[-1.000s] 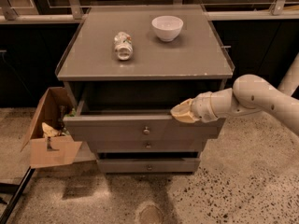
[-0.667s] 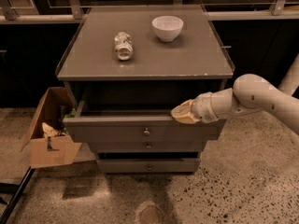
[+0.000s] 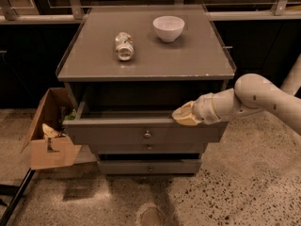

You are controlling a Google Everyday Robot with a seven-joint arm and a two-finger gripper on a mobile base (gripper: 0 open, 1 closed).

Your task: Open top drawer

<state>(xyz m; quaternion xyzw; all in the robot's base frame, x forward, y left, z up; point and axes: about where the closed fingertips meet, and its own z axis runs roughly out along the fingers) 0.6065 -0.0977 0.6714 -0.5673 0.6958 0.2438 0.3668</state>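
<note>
The top drawer [image 3: 117, 133] of the grey cabinet stands pulled out, its front well ahead of the two drawer fronts below. Its small round metal knob [image 3: 147, 134] sits at the centre, and its dark interior shows behind the front. My gripper [image 3: 184, 115] reaches in from the right on a cream arm. Its tip rests at the upper rim of the drawer front, right of the knob.
A crushed can [image 3: 124, 45] and a white bowl [image 3: 168, 28] sit on the cabinet top [image 3: 197, 60]. The middle drawer [image 3: 117, 148] is shut and the bottom drawer [image 3: 122, 167] is slightly open. An open cardboard box [image 3: 49, 145] stands on the speckled floor at the left.
</note>
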